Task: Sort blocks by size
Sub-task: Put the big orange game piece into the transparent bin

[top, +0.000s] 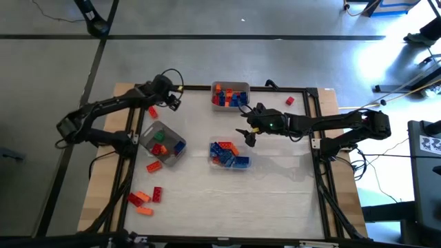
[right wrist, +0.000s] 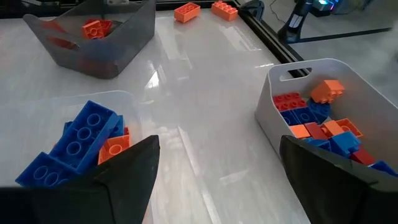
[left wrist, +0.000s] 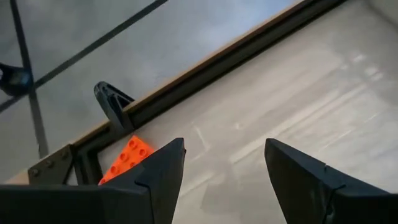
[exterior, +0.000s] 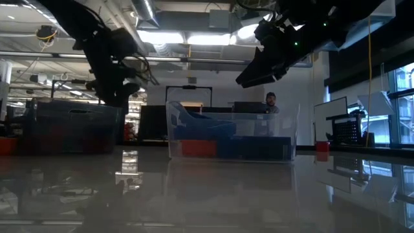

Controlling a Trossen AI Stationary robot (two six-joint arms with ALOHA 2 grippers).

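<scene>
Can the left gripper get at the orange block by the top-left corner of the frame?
Probably yes. The left gripper hangs open just beside the orange block, which lies alone on the table near the frame corner, nothing over it.

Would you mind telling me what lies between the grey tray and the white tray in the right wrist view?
Two orange bricks near the far edge: the right wrist view shows otherwise bare glossy tabletop between the grey tray and the white tray.
</scene>
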